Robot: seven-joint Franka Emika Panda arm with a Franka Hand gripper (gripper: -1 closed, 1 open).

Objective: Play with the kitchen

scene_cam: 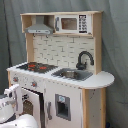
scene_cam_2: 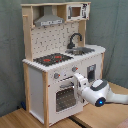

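I have one arm on this rig, so nearness is no question — the matter is how the pincer (scene_cam_2: 78, 80) stands to the kitchen's (scene_cam_2: 60, 60) front face. In the second exterior view the arm's white wrist comes in from the second exterior view's right, low, and its tip sits at the oven door (scene_cam_2: 65, 95), close by the door's upper edge and just under the knob panel (scene_cam_2: 65, 75). The pincer is on the door's handle, but I cannot tell whether it is spread or shut.

In the first exterior view the arm shows at the first exterior view's lower left, the pincer (scene_cam: 16, 92) beside the oven door's (scene_cam: 34, 102) edge, and the door looks to stand slightly ajar there. The door is hinged along one vertical side, I judge, so its long axis runs upright and any swing would be an arc outward from the cabinet face toward the arm.

Behind that, on the kitchen's countertop: the black-red hob (scene_cam_2: 52, 59), then the sink (scene_cam_2: 82, 50) with the black faucet (scene_cam_2: 75, 39) rising behind it. Highest and farthest, the grey hood (scene_cam_2: 49, 21) and the small microwave (scene_cam_2: 77, 11).

The kitchen stands on a wooden surface (scene_cam_2: 20, 120) before a grey curtain (scene_cam_2: 10, 50). My judgement — the coming move turns on the pincer lying directly in front of the oven door, at handle height.
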